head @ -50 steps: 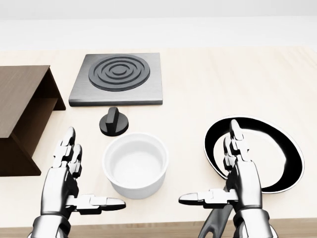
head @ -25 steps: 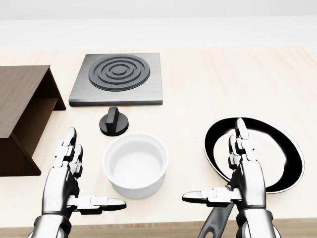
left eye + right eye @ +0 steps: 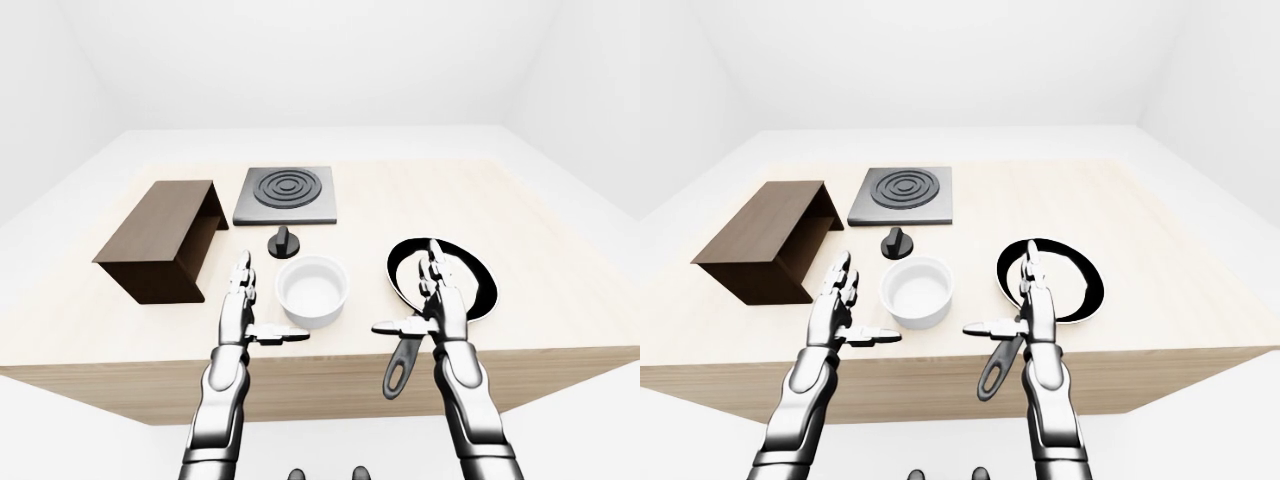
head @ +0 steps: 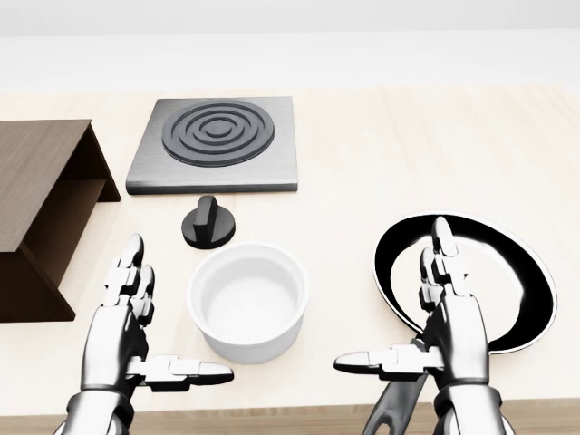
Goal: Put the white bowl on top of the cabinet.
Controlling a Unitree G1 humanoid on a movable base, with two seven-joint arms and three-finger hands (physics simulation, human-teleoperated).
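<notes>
On the pale wooden desk (image 4: 435, 154), the white bowl (image 4: 248, 300) sits between the open left hand (image 4: 127, 340) and right hand (image 4: 449, 331), ungrasped; closing in comes next, then the cabinet (image 3: 160, 240).

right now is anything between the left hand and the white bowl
Nothing visible. The left hand is open just left of the white bowl with bare table between them. The black knob sits above the bowl in the head view, off that path.
</notes>
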